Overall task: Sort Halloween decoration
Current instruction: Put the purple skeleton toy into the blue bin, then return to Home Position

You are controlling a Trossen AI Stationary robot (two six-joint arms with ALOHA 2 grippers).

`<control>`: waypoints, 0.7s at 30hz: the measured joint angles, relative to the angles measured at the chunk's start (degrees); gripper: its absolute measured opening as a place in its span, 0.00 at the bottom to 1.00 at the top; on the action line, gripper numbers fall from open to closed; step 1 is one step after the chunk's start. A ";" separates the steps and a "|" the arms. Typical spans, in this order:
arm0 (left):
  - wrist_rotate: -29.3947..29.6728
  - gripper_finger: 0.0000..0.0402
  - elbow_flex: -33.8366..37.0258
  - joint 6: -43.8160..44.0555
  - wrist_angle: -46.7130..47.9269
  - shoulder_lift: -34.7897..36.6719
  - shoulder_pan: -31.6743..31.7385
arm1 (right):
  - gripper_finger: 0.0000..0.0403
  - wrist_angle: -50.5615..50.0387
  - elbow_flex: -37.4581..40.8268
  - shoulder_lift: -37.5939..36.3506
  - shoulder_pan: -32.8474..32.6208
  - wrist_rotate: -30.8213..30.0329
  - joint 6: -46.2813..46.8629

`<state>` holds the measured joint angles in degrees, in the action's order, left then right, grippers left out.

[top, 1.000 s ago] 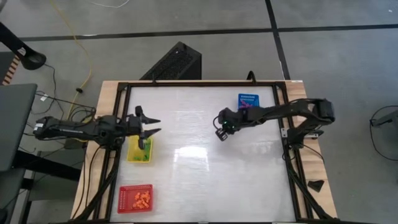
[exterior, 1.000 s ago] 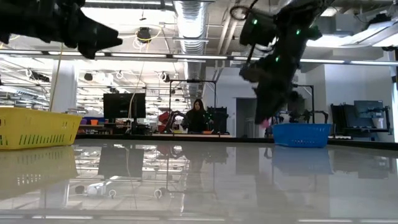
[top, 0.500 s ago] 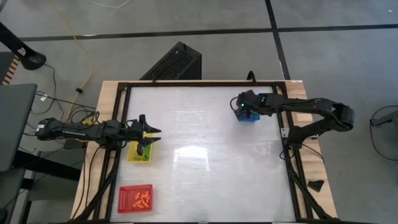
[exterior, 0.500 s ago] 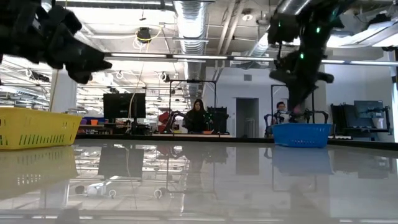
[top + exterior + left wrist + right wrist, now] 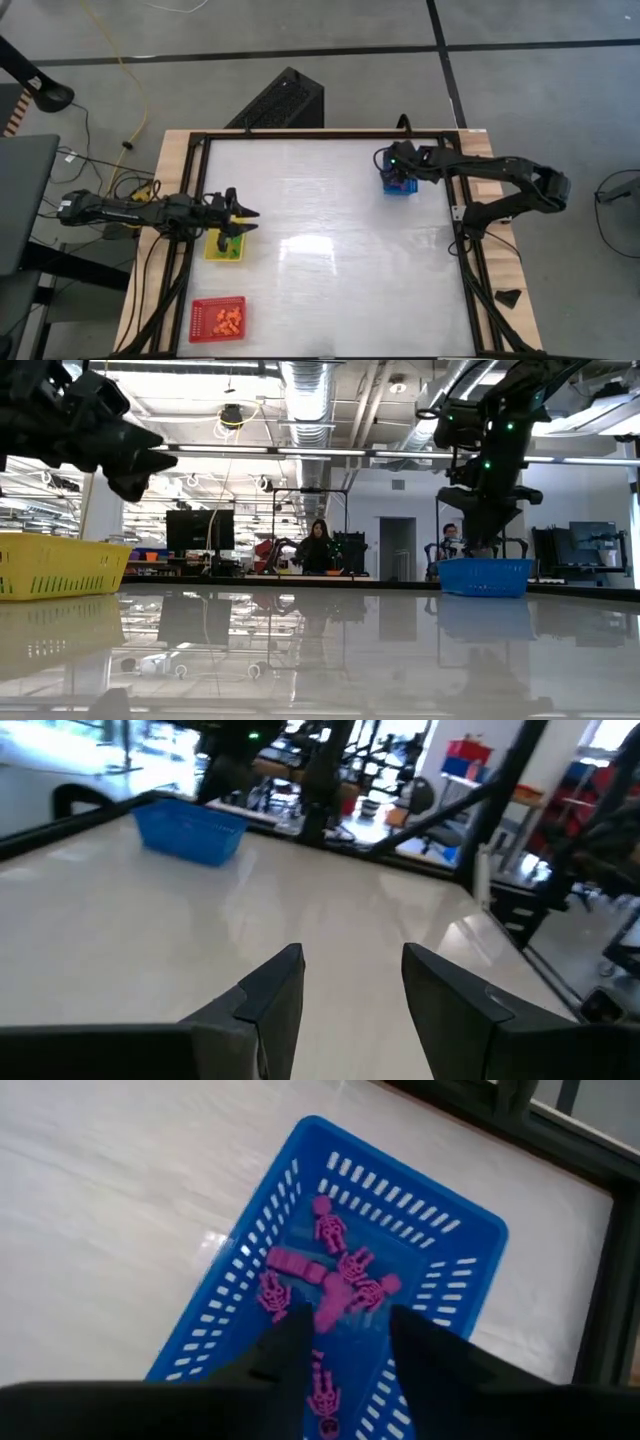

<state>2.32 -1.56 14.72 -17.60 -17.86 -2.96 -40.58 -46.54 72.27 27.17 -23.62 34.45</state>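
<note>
The decoration pieces lie sorted in mesh trays. Purple skeleton pieces [image 5: 345, 1270] are on the floor of the blue tray [image 5: 455, 1240], green ones [image 5: 231, 246] in the yellow tray [image 5: 214, 250], and orange ones [image 5: 228, 319] in the red tray [image 5: 203, 318]. My right gripper [image 5: 345, 1330] hangs open just above the blue tray [image 5: 400, 188] at the table's far right, fingers pointing down into it. My left gripper [image 5: 250, 220] is open too, held level above the far end of the yellow tray.
The blue tray [image 5: 485, 577] stands near the far edge and the yellow tray [image 5: 50, 565] near the left edge, with the red tray at the near left corner. A black frame [image 5: 300, 133] rims the white tabletop. People sit in the room [image 5: 318, 545] beyond the table.
My right gripper swung from the table's middle toward the far right and ended up over the blue tray. A pink piece at its fingertips one second ago no longer shows there. My left gripper drew back a little toward the near left, over the yellow tray.
</note>
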 joint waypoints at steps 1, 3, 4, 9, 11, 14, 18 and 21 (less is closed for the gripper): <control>0.86 0.40 0.00 0.00 0.21 0.01 0.00 | 0.43 0.12 0.00 0.00 -0.02 0.19 -0.01; 2.77 0.40 0.00 -0.14 1.81 0.01 0.00 | 0.49 -0.04 -0.03 -0.01 -0.02 0.68 -0.01; 3.19 0.40 0.00 -0.22 3.05 0.01 0.02 | 0.52 -0.32 -0.19 -0.14 -0.04 1.16 0.00; 3.49 0.40 0.07 1.73 6.75 -0.11 0.02 | 0.58 -4.27 -3.82 -1.62 -3.49 2.63 5.34; 3.47 0.40 0.07 2.68 6.58 -0.06 0.02 | 0.58 -2.64 -4.75 -3.43 -7.95 2.65 5.66; 2.46 0.40 0.07 1.42 6.53 0.05 0.02 | 0.58 2.03 -4.67 -7.27 -17.17 2.62 6.60; 2.80 0.40 0.07 -2.69 6.49 1.20 -0.03 | 0.56 12.25 -2.46 -13.44 -33.89 -6.09 3.59; 5.85 0.40 0.66 -5.70 4.18 2.63 -0.02 | 0.56 21.38 2.76 -17.89 -45.55 -16.99 -1.13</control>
<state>8.18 -0.90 9.03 -13.42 -15.23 -2.98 -19.20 -43.79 54.38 -18.38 -40.61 33.32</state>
